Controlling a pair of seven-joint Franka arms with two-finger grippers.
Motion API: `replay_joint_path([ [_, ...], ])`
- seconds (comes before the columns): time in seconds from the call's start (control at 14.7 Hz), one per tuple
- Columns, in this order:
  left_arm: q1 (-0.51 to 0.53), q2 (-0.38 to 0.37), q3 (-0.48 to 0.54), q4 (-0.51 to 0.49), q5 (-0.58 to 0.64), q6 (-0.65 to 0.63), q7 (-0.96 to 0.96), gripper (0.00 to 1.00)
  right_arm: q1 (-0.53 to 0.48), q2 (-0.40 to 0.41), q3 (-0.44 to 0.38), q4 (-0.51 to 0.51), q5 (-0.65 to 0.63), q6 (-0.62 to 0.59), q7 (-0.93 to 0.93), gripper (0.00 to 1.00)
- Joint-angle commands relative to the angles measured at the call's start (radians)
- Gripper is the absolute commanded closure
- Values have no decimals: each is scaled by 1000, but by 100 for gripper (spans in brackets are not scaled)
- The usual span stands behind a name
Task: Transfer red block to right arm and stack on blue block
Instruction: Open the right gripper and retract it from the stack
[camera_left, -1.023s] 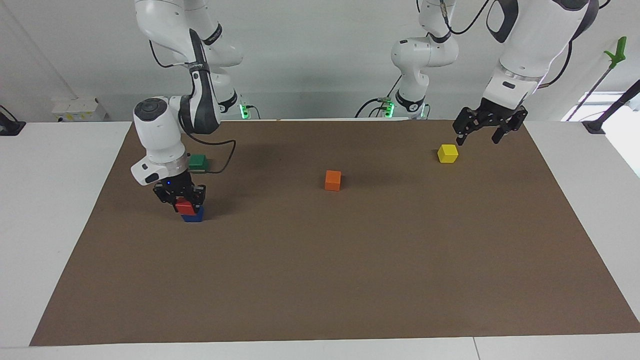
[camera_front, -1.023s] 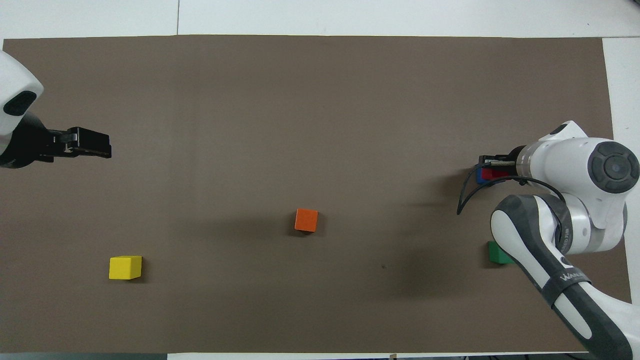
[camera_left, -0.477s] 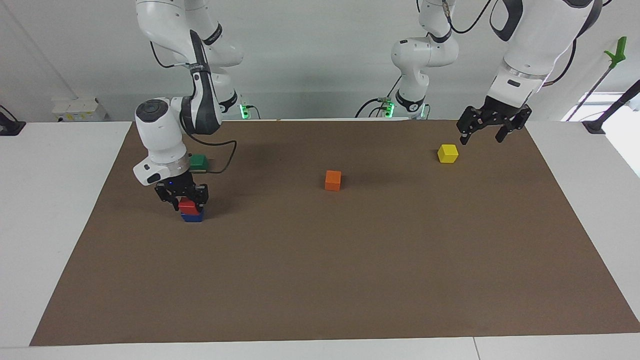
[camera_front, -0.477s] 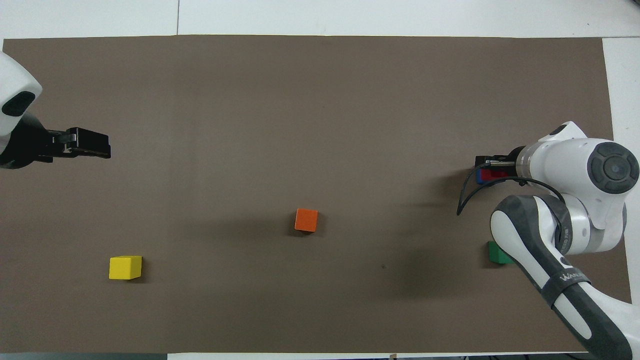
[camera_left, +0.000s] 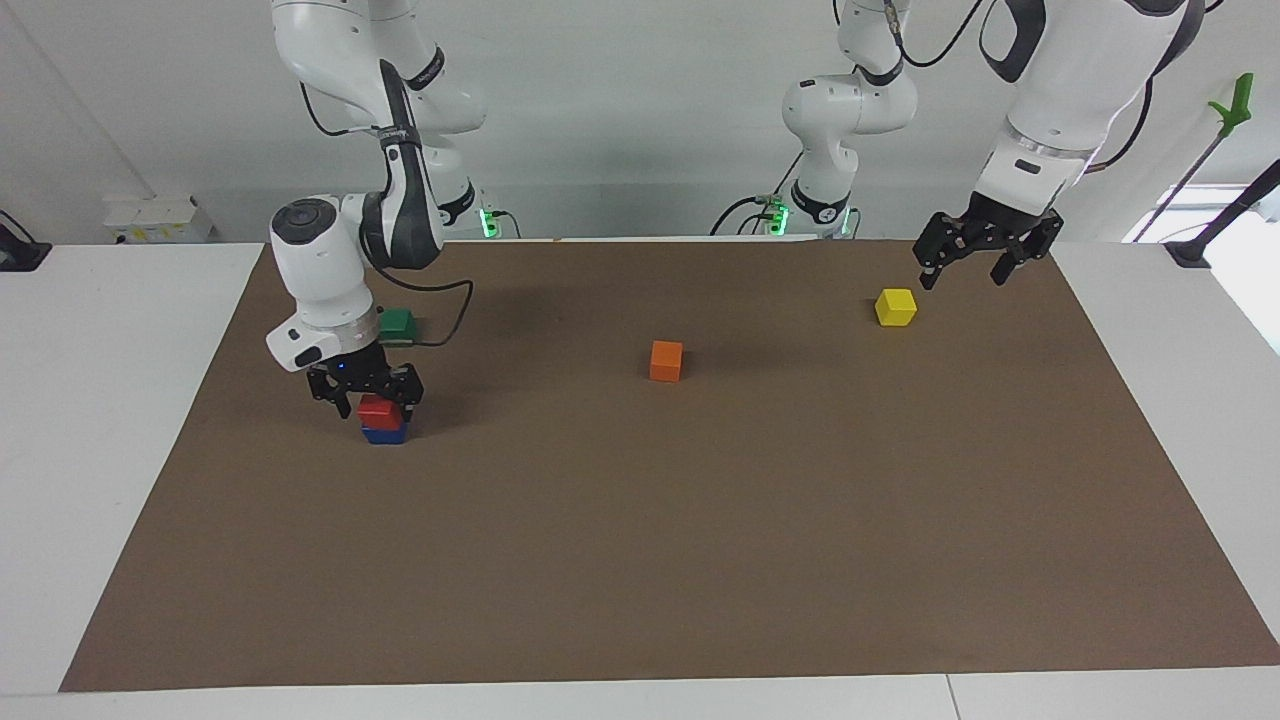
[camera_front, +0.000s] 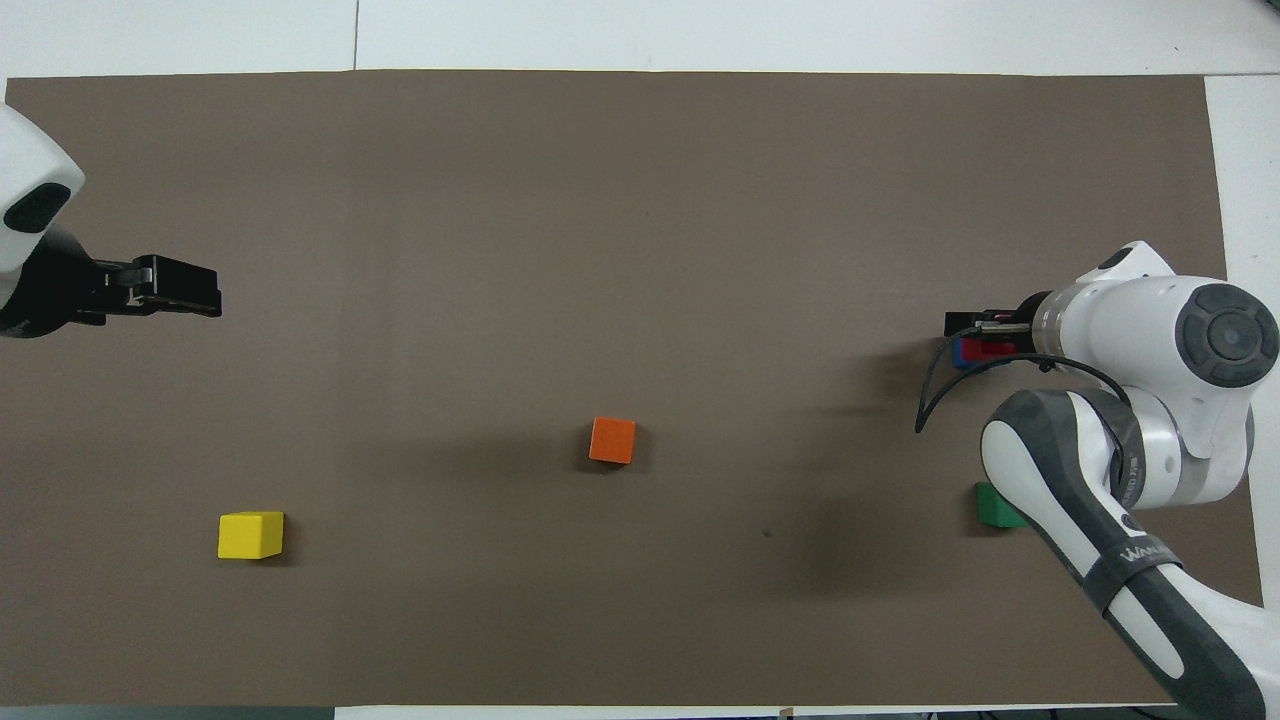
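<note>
Facing view. We find the red block seated squarely on the blue block, the pair standing on the brown mat toward the right arm's end of the table. The right arm bends down from its base, forearm near vertical, wrist pointing straight at the stack. The right gripper sits directly over the red block with its fingers spread to either side of the block's upper part; a gap shows on each side, so we read the claw as wide and not clamping. A green light glows at the arm's base. The green block lies nearer to the robots than the stack, partly hidden by the right arm's wrist. The orange block stands near the middle of the mat. The left arm hangs down from above at its own end; the left gripper is raised over the mat just beside the yellow block, fingers splayed wide, holding nothing, and the arm waits.

Overhead view. We see the right arm covering most of the stack; only a sliver of the red block and an edge of the blue block show past the right gripper. The left gripper points down over bare mat; its opening cannot be judged here. The yellow block, orange block and green block lie well apart.
</note>
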Motion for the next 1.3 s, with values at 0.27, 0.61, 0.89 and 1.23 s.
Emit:
replay_joint_path([
  [0.27,-3,-23,4,-20,19,-3,-1,0,-13,-39,5,301,23,-486,-143,0],
  [0.61,-3,-23,4,-20,19,-3,-1,0,-13,-98,2,420,62,-704,-220,0],
  [0.89,-3,-23,4,-20,19,-4,-1,0,-19,-98,0,597,66,-986,-233,0],
  [1.23,-3,-23,4,-20,19,-3,-1,0,-35,-81,-21,715,69,-1062,-281,0],
])
